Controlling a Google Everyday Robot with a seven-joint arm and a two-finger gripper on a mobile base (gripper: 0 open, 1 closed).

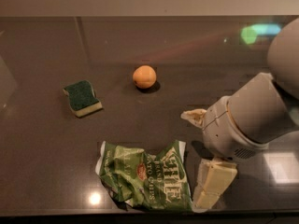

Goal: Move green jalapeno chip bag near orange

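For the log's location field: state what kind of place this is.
Probably a kitchen or break-room counter: a dark glossy countertop holds a crumpled green foil chip bag, a round orange and a dark-green sponge with a pale yellow base. The pale two-finger gripper hangs open beside the bag.

Dim; glare (279, 168), perhaps ceiling lights, dots the table (37, 148) near the lower-right gripper (194, 158).

My arm (261, 111): smooth pale-grey cylinder, thin orange seam line where it meets a rounded white wrist housing (224, 134) with a small grille. My gripper (195, 158), lower right of view: two cream, blocky fingers (215, 183).
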